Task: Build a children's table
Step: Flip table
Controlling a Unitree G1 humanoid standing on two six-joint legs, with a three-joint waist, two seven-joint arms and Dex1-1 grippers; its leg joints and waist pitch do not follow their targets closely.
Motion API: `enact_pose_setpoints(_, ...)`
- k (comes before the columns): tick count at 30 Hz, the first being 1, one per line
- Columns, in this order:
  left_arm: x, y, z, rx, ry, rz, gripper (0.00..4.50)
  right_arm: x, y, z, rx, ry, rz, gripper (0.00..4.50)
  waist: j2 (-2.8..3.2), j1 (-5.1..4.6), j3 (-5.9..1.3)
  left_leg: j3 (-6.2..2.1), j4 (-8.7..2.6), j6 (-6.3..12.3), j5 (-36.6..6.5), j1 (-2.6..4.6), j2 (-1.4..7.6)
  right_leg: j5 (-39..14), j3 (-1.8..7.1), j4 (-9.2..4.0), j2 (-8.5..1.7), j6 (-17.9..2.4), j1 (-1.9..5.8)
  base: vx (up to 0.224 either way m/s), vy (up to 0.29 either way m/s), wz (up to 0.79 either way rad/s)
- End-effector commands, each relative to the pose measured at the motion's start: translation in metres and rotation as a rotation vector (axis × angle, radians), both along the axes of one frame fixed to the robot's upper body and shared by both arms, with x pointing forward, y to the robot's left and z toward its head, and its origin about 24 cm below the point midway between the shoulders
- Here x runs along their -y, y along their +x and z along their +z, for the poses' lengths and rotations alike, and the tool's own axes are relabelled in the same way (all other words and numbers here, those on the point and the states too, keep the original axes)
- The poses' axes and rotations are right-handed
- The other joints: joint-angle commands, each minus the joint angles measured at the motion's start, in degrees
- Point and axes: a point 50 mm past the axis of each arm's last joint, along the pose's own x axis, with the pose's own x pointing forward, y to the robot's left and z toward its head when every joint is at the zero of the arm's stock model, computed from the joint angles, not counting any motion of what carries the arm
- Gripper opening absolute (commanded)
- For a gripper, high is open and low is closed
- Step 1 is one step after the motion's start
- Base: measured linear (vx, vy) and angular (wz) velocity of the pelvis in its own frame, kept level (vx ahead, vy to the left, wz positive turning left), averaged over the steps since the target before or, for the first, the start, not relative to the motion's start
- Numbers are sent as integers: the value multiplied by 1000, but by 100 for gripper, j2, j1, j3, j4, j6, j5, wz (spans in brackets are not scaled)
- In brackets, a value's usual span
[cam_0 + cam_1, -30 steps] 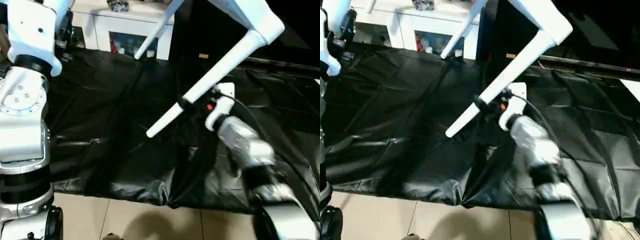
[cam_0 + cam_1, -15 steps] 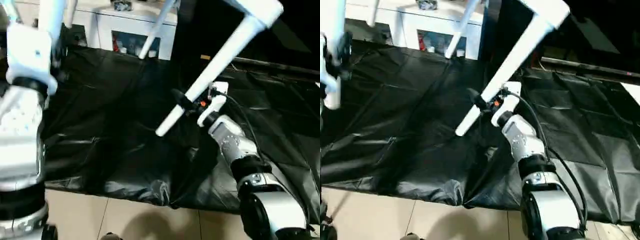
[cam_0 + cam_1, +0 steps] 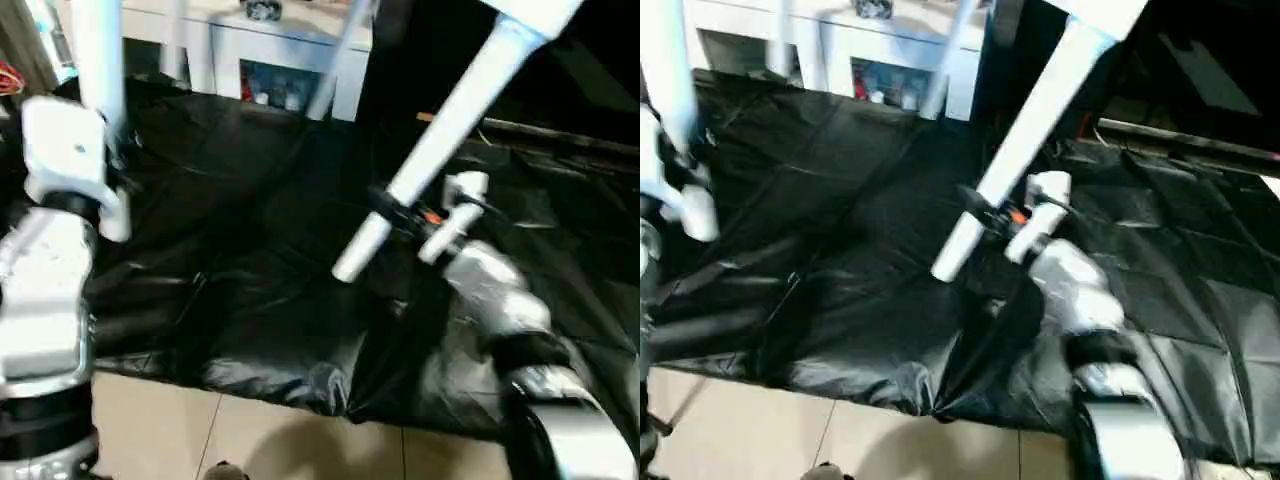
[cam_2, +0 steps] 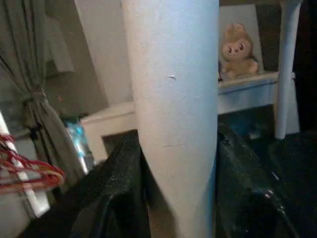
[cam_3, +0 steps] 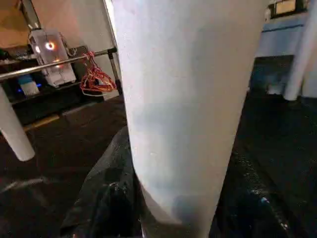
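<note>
The children's table hangs in the air above the black work table, with only a corner of its white tabletop (image 3: 535, 12) in view at the top. One white leg (image 3: 450, 120) slants down from that corner. My right gripper (image 3: 390, 212) is shut on it near its lower end, with a black finger (image 5: 106, 198) on each side. At the left, my left gripper (image 4: 173, 144) is shut on a second, upright leg (image 3: 100, 50), its fingers (image 4: 119, 188) pressed to both sides. A third leg (image 3: 335, 60) hangs further back.
The work table is draped in crinkled black sheet (image 3: 250, 250), with its front edge over beige floor tiles (image 3: 250, 440). A white cabinet (image 3: 270, 50) stands behind it, and a plush toy (image 4: 237, 49) sits on a shelf. Red clothes hangers hang from a rack.
My right gripper's fingers have closed tighter on the slanted leg. The whole picture has shifted with the head; the left arm keeps its hold on its leg.
</note>
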Motion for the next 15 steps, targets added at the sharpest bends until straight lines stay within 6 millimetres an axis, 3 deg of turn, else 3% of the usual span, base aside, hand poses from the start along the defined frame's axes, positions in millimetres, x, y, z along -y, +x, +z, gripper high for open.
enact_pose_setpoints(1, 31, 7, -29, -140, 77, -149, 167, -11, -5, 10, 52, -20, 70, 156, 179, -89, -344, 37, -514, -290, -2063, 191, -21, -1254, 58, -445, -140, -786, 151, 0, 0, 0)
enact_pose_setpoints(2, 34, 7, -37, -158, 79, -162, 167, -5, -14, 9, 67, -46, 51, 156, 184, -82, -339, 42, -518, -297, -2165, 204, -19, -1372, 59, -464, -141, -759, 134, 0, 0, 0)
enact_pose_setpoints(3, 35, 7, -40, -164, 77, -167, 167, -3, -17, 8, 70, -56, 46, 153, 240, -93, -329, 31, -522, -325, -2307, 227, -10, -1369, 69, -483, -130, -685, 110, 0, 0, 0)
enact_pose_setpoints(4, 35, 6, -42, -167, 76, -169, 167, -3, -19, 8, 71, -62, 43, 153, 238, -88, -335, 19, -533, -326, -2319, 216, -16, -1400, 65, -494, -129, -664, 133, 0, 0, 0)
enact_pose_setpoints(5, 36, 6, -47, -178, 71, -173, 167, 0, -25, 6, 79, -91, 26, 153, 278, -87, -337, 16, -533, -346, -2386, 228, -15, -1440, 65, -489, -131, -657, 115, 0, 0, 0)
enact_pose_setpoints(7, 35, 4, -57, -201, 64, -174, 167, 4, -36, 4, 80, -119, -21, 152, 264, -99, -311, 12, -561, -356, -2499, 242, -15, -1542, 70, -538, -120, -566, 114, 0, 0, 0)
enact_pose_setpoints(8, 35, 2, -62, -215, 61, -174, 167, 6, -42, 2, 79, -146, -50, 152, 310, -111, -306, 2, -577, -372, -2632, 246, -22, -1665, 66, -542, -122, -557, 118, 0, 0, 0)
enact_pose_setpoints(11, 36, -1, -74, -249, 48, -178, 167, 10, -51, -1, 72, -188, -139, 151, 293, -146, -299, -26, -603, -418, -2953, 271, -27, -2161, 64, -617, -140, -436, 114, 0, 0, 0)
enact_pose_setpoints(13, 35, -4, -79, -260, 53, -178, 167, 12, -56, 0, 69, -202, -173, 151, 290, -181, -282, -35, -602, -420, -3218, 306, -24, -2440, 61, -678, -136, -375, 57, 0, 0, 0)
enact_pose_setpoints(15, 32, -8, -84, -272, 55, -169, 167, 11, -65, -1, 58, -222, -194, 150, 280, -205, -274, -49, -604, -389, -3324, 315, -31, -2573, 61, -699, -125, -310, 52, 0, 0, 0)
